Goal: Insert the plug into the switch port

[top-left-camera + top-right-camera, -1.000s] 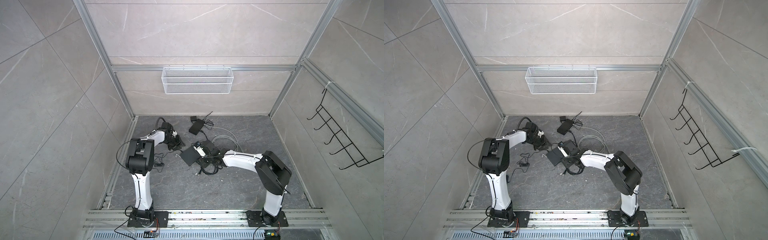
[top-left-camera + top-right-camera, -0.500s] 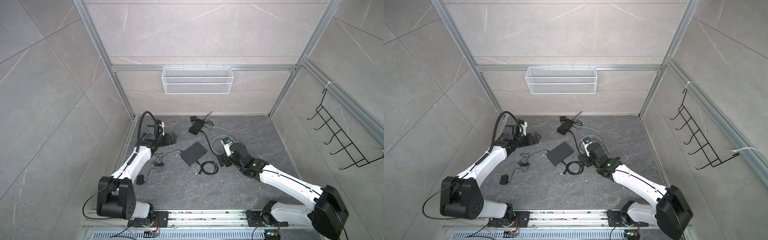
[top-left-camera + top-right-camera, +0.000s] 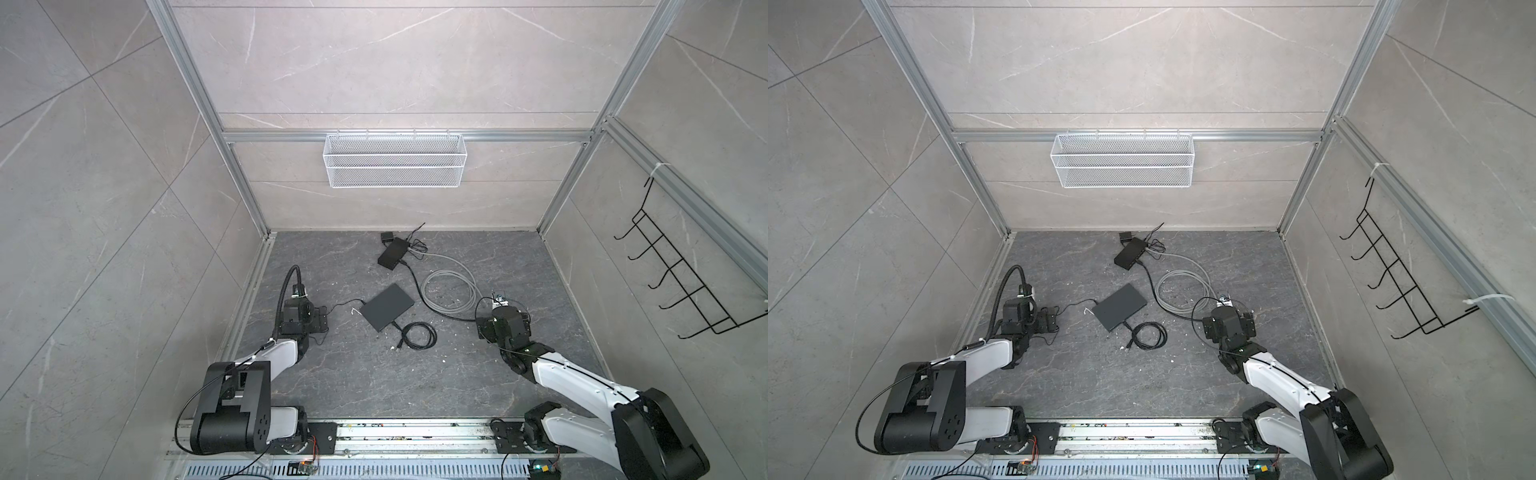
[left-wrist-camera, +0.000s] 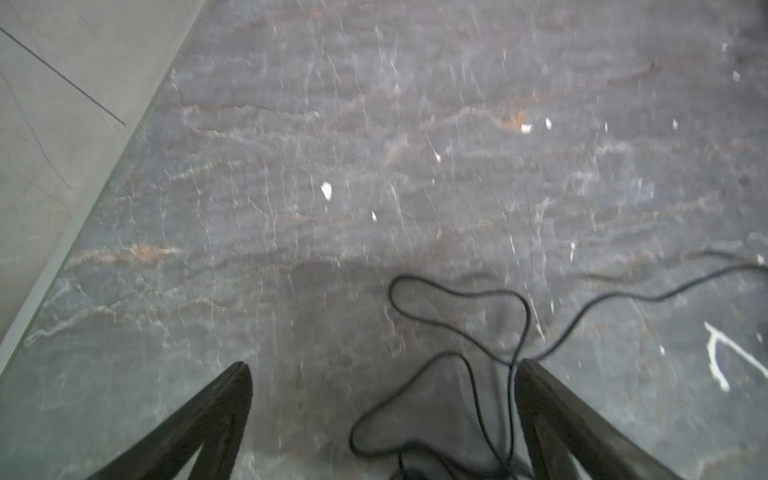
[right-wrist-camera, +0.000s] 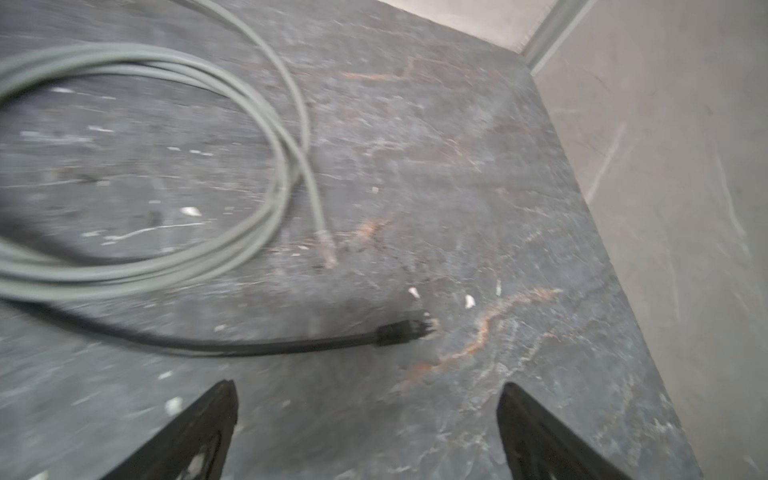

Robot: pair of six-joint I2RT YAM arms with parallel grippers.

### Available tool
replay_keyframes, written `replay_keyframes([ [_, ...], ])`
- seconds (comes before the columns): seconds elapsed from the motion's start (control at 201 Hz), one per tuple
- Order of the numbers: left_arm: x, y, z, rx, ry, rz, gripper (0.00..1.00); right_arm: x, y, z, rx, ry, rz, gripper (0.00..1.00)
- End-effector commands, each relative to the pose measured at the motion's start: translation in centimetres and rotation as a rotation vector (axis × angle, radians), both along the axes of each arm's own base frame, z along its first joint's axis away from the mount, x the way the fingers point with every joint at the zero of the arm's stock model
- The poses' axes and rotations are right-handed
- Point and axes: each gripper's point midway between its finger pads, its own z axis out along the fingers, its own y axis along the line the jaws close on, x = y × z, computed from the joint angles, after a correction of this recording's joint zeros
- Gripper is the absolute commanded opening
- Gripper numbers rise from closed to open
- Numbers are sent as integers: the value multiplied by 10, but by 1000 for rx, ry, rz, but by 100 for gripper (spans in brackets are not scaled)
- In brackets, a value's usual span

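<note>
Nothing is held yet, so I judge the step in hand to be the pick-up of the plug. In the right wrist view the right pincer (image 5: 368, 388) stands wide over the dark worktop (image 5: 478, 187). The plug (image 5: 405, 330), on the end of a black cable (image 5: 249, 347), lies free just ahead of the pincer, a little right of the frame's middle. A grey cable (image 5: 266, 137) coils in the upper left, and its own end rests beyond the black one. The left pincer (image 4: 384, 368) is wide too, with only a thin black wire (image 4: 457, 332) looping between its tips at the lower middle. In both top views the flat dark box near the centre, which I take for the switch (image 3: 386, 306) (image 3: 1120, 307), sits well apart from the plug, left of the right arm. Its ports cannot be made out. The next move calls for lowering the right pincer squarely over the plug body, closing on it without pinching the cable, and then carrying it towards the switch.
</note>
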Motion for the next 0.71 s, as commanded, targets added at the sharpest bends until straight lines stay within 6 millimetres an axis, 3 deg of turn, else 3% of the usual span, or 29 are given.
replay_keyframes([
  [0.0,31,3,46,-23,-250,-33,100,25,2,28,34,-182,18,100],
  [0.144,32,14,27,-95,-284,-30,100,45,-12,40,112,-325,7,100],
  [0.249,32,10,26,-100,-284,-58,100,58,-7,36,229,-316,74,99],
  [0.313,33,10,27,-97,-288,-58,100,59,-9,14,237,-313,69,99],
  [0.363,33,11,26,-95,-283,-54,100,64,-7,18,239,-380,92,99],
  [0.423,33,12,26,-86,-280,-49,100,64,1,7,238,-248,133,99],
  [0.707,34,9,25,-67,-270,-55,100,72,-1,6,245,-255,115,99],
])
